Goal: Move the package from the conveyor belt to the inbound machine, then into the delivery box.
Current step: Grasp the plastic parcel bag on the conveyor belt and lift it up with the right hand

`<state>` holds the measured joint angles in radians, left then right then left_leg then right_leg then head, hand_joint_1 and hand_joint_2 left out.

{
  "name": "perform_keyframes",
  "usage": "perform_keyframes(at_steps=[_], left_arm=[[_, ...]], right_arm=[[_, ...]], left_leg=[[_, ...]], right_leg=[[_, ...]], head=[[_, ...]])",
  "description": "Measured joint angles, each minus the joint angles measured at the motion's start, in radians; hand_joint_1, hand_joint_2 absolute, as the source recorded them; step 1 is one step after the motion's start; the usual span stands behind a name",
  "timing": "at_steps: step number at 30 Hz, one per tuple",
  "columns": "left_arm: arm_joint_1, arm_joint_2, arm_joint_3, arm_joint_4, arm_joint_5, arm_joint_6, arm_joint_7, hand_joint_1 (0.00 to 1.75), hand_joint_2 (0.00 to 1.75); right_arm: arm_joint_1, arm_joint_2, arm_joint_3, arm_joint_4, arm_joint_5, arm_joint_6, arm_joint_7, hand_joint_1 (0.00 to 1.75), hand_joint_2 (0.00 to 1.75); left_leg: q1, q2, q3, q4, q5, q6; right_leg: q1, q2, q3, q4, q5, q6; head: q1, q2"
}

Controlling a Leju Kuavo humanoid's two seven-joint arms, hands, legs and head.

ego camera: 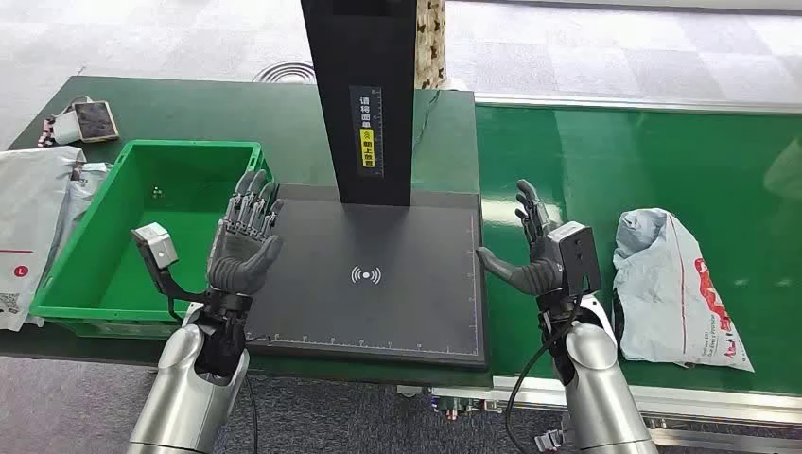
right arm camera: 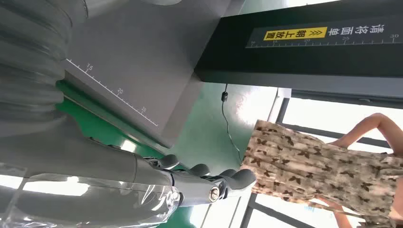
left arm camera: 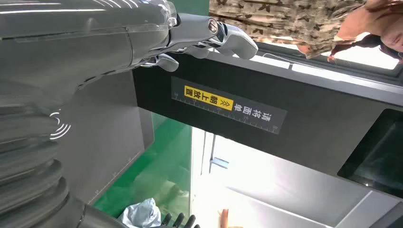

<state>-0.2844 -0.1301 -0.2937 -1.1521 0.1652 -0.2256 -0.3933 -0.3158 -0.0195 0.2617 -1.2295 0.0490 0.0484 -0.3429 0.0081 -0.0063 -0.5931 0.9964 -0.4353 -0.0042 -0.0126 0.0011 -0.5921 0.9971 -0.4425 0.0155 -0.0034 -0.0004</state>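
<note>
A grey plastic package (ego camera: pixel 673 288) with red print lies on the green conveyor belt (ego camera: pixel 643 161), to the right of my right hand (ego camera: pixel 534 248). That hand is open, palm inward, at the right edge of the black inbound machine plate (ego camera: pixel 378 284). My left hand (ego camera: pixel 246 241) is open too, at the plate's left edge beside the green delivery box (ego camera: pixel 123 284). The machine's black column (ego camera: pixel 364 95) rises behind the plate. The left wrist view shows the package (left arm camera: pixel 140 213) small and far, and the column (left arm camera: pixel 228 107). The right wrist view shows the plate (right arm camera: pixel 142 61) and my right hand's fingers (right arm camera: pixel 209 183).
Several white and grey mail bags (ego camera: pixel 28 218) lie left of the green box. A small device (ego camera: pixel 90 121) lies at the table's far left. A person in a patterned dress (right arm camera: pixel 313 166) stands behind the machine.
</note>
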Motion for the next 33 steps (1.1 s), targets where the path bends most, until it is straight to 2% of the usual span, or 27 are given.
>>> perform_keyframes(at_steps=[11, 15, 19, 22, 27, 33], left_arm=[[-0.002, 0.000, 0.000, 0.000, 0.000, -0.001, 0.000, 0.00, 1.75], [0.000, 0.000, 0.001, -0.002, -0.003, 0.003, -0.001, 0.00, 1.75], [0.009, 0.000, 0.003, -0.013, -0.010, 0.003, 0.002, 0.00, 1.75], [0.013, 0.000, 0.009, -0.017, -0.012, -0.005, 0.004, 0.00, 1.75], [0.013, 0.002, 0.017, -0.016, -0.012, -0.016, -0.006, 0.00, 1.75], [0.012, 0.003, 0.019, -0.015, -0.012, -0.017, -0.009, 0.00, 1.75]], right_arm=[[0.000, 0.000, 0.000, 0.000, 0.003, -0.006, 0.000, 0.00, 1.75], [-0.019, -0.011, -0.004, 0.002, 0.124, -0.118, 0.035, 0.00, 1.75], [-0.098, -0.077, -0.030, 0.044, 0.328, -0.257, 0.113, 0.00, 1.75], [-0.164, -0.140, -0.061, 0.115, 0.414, -0.294, 0.133, 0.00, 1.75], [-0.258, -0.254, -0.134, 0.278, 0.463, -0.298, 0.115, 0.00, 1.75], [-0.293, -0.299, -0.162, 0.365, 0.476, -0.301, 0.106, 0.00, 1.75]], left_leg=[[0.000, 0.000, 0.000, 0.000, 0.000, 0.000], [0.000, 0.000, 0.000, 0.000, 0.000, 0.000], [0.000, 0.000, 0.000, 0.001, 0.001, 0.001], [-0.001, -0.001, 0.000, 0.001, 0.001, 0.001], [-0.002, -0.005, -0.002, 0.002, 0.002, 0.003], [-0.002, -0.003, -0.002, 0.002, 0.002, 0.003]], right_leg=[[0.000, 0.000, 0.000, 0.000, 0.000, 0.000], [0.000, 0.000, 0.000, 0.000, 0.000, 0.000], [-0.001, -0.001, 0.001, 0.000, 0.001, 0.001], [-0.001, 0.000, 0.001, 0.000, 0.002, 0.002], [-0.001, -0.005, 0.001, 0.000, 0.002, 0.003], [-0.001, -0.003, 0.000, 0.000, 0.002, 0.003]], head=[[0.000, 0.000], [0.000, 0.000], [0.000, 0.000], [0.000, 0.000], [0.000, 0.000], [0.000, 0.000]])
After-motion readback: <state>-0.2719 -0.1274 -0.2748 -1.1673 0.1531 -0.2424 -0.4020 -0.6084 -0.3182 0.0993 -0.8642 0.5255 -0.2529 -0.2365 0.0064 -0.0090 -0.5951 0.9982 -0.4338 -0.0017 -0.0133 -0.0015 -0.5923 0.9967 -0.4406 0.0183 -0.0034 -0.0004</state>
